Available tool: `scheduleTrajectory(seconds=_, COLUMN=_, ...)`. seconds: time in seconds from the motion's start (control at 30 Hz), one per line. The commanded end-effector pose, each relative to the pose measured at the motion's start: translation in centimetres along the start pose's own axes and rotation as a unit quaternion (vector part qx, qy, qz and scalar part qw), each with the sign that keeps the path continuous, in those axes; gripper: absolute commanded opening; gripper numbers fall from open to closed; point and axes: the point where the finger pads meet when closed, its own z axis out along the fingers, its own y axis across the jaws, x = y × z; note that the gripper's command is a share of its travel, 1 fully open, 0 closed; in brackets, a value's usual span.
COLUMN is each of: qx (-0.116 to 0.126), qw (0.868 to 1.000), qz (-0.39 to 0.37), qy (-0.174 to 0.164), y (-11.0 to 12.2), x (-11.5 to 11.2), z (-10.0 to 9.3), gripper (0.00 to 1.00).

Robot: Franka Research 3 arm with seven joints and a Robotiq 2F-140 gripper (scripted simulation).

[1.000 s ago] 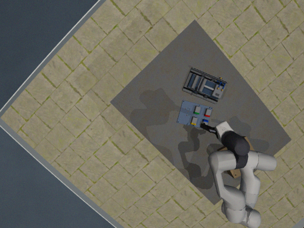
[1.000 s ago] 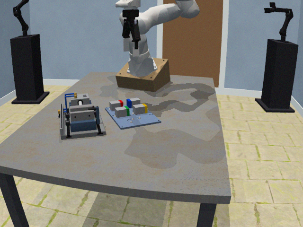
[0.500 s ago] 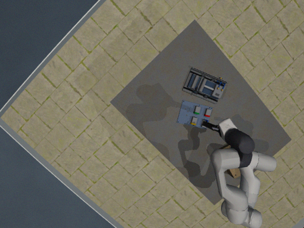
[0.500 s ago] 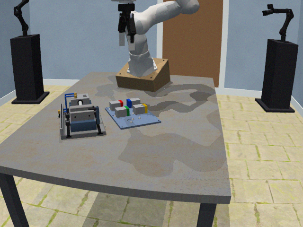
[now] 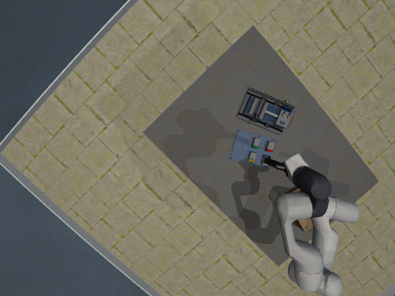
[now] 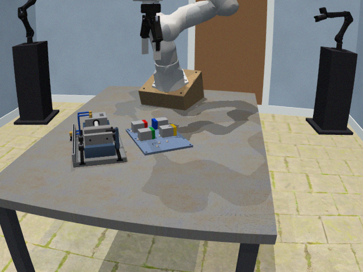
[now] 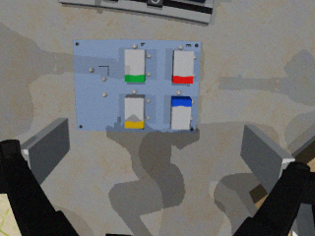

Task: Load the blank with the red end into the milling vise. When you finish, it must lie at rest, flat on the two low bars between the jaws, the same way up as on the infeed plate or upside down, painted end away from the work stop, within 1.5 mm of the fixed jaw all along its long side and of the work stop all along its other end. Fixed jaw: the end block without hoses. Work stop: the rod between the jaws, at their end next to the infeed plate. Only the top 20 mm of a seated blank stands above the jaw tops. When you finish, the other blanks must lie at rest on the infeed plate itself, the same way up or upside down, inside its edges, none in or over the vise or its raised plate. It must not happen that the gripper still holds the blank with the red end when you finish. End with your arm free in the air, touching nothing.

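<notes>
We're holding the gripper (image 5: 266,161) (image 6: 151,55) (image 7: 156,138) released, flat grey fingers spread wide, nothing between. Red-ended blank (image 5: 270,146) (image 6: 139,126) (image 7: 183,67), a matte grey block, is lying on the smooth blue infeed plate (image 5: 237,151) (image 6: 167,147) (image 7: 89,110) with green, yellow and blue-ended blocks. Metal vise (image 5: 282,122) (image 6: 98,137) (image 7: 197,13) is sitting beside the plate on the mottled grey tabletop (image 5: 203,134) (image 6: 117,187) (image 7: 98,20).

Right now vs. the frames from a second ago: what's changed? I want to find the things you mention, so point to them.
The arm (image 5: 314,184) (image 6: 193,14) has swung the open tool (image 5: 265,160) (image 6: 151,55) (image 7: 156,138) toward the infeed plate (image 5: 237,153) (image 6: 152,149) (image 7: 89,108); from the top it now covers part of the blue-ended blank (image 6: 161,122) (image 7: 181,113). Nothing taken hold of or let go. All four blanks, the plate and the vise (image 5: 282,122) (image 6: 98,139) (image 7: 143,6) stayed put.
</notes>
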Motion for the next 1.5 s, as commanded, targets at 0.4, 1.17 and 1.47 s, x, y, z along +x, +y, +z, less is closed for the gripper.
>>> scheduleTrajectory(seconds=0.4, qx=0.000, qw=1.000, qz=-0.003, qy=0.000, y=0.02, x=-0.30, z=0.34, gripper=1.00)
scheduleTrajectory(seconds=1.17, qx=0.000, qw=1.000, qz=-0.005, qy=0.001, y=-0.10, x=-0.72, z=1.03, gripper=1.00)
scheduleTrajectory(seconds=1.47, qx=0.000, qw=1.000, qz=-0.005, qy=0.001, y=-0.10, x=-0.72, z=1.03, gripper=1.00)
